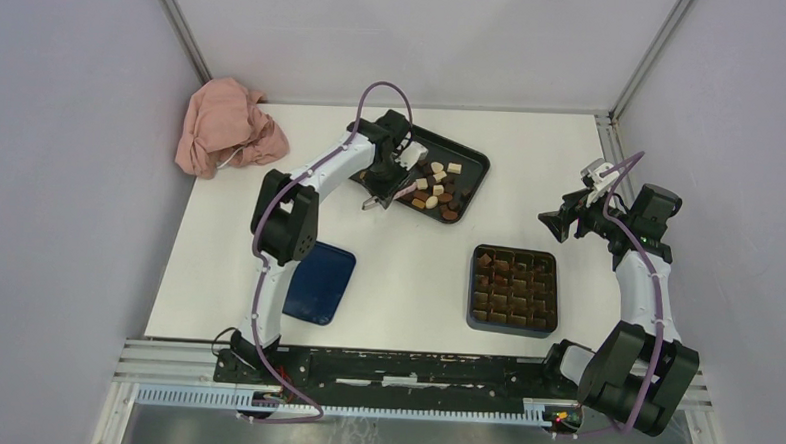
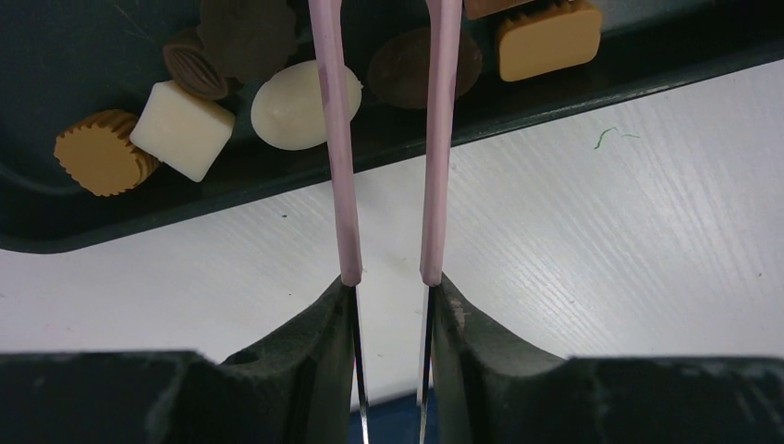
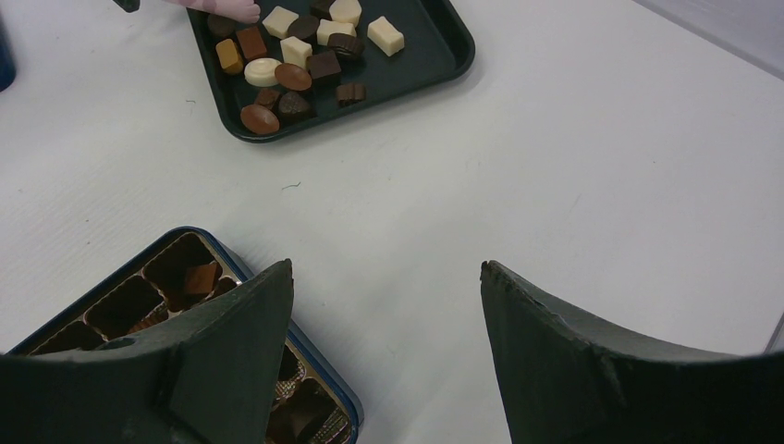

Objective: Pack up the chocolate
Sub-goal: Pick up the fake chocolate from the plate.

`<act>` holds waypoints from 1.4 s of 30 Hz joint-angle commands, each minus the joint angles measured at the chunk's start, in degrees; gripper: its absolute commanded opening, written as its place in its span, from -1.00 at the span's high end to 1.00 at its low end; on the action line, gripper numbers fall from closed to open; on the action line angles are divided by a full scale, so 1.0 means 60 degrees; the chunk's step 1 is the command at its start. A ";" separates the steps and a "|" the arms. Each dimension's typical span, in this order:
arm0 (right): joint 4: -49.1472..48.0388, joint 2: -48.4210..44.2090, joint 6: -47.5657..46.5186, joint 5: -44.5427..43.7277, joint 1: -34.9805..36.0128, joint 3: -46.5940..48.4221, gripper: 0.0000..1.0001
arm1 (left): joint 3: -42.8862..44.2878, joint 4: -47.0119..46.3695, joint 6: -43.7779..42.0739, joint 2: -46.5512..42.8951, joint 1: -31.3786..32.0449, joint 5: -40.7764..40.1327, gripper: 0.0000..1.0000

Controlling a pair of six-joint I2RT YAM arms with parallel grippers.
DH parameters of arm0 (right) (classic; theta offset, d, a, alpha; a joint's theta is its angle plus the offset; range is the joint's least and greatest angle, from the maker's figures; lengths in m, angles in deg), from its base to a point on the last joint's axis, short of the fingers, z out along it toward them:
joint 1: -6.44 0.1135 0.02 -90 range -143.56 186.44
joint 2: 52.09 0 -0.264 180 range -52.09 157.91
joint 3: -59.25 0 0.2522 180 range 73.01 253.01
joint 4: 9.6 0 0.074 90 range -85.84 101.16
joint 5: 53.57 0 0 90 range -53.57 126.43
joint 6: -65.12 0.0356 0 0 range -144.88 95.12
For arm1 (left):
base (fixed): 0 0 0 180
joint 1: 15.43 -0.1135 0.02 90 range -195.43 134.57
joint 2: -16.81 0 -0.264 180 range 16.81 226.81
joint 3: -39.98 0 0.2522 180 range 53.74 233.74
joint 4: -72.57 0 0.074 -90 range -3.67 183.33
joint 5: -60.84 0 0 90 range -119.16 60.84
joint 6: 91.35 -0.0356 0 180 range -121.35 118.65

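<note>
Notably, the tips of the pink tongs (image 2: 338, 139) run off the top edge of the left wrist view, so it cannot be told whether they hold a piece. The left gripper (image 2: 390, 287) is clamped on the tongs, one tong arm against each finger, with a narrow gap between the arms. In the right wrist view, the near finger covers part of the blue box (image 3: 199, 233), and the lower cells are cut off. From above, pieces in the box cells are hard to tell from the brown insert. The right gripper (image 3: 386, 277) hangs over bare table (image 3: 573, 166) with its jaws wide apart, holding nothing.

The chocolate (image 3: 294, 55) lies mostly loose in the dark tray (image 3: 444, 51), clustered toward its near side. Pieces are small and mixed: cream-white squares and ovals, tan ridged rounds, dark brown ovals and squares. A few brown pieces sit in cells of the box.
</note>
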 commanded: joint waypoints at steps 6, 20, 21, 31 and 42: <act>-0.0240 -0.0056 0.0005 0.0247 0.0039 0.0229 -0.59 | 0.0461 0.0189 -0.0450 0.0099 -0.0010 0.0774 0.23; -0.0233 -0.0057 0.0008 0.0232 0.0032 0.0224 -0.59 | 0.1153 0.0355 -0.0295 0.0571 0.0040 0.0852 0.23; -0.0236 -0.0056 0.0020 0.0229 0.0043 0.0225 -0.59 | 0.1249 0.0384 -0.0268 0.0640 0.0039 0.0837 0.23; -0.0233 -0.0042 -0.0004 0.0229 0.0037 0.0228 -0.59 | 0.1858 0.0493 -0.0161 0.1091 0.0033 0.0908 0.22; -0.0233 0.0002 -0.0005 0.0229 0.0027 0.0237 -0.59 | 0.2192 0.0526 -0.0200 0.1375 0.0024 0.1125 0.20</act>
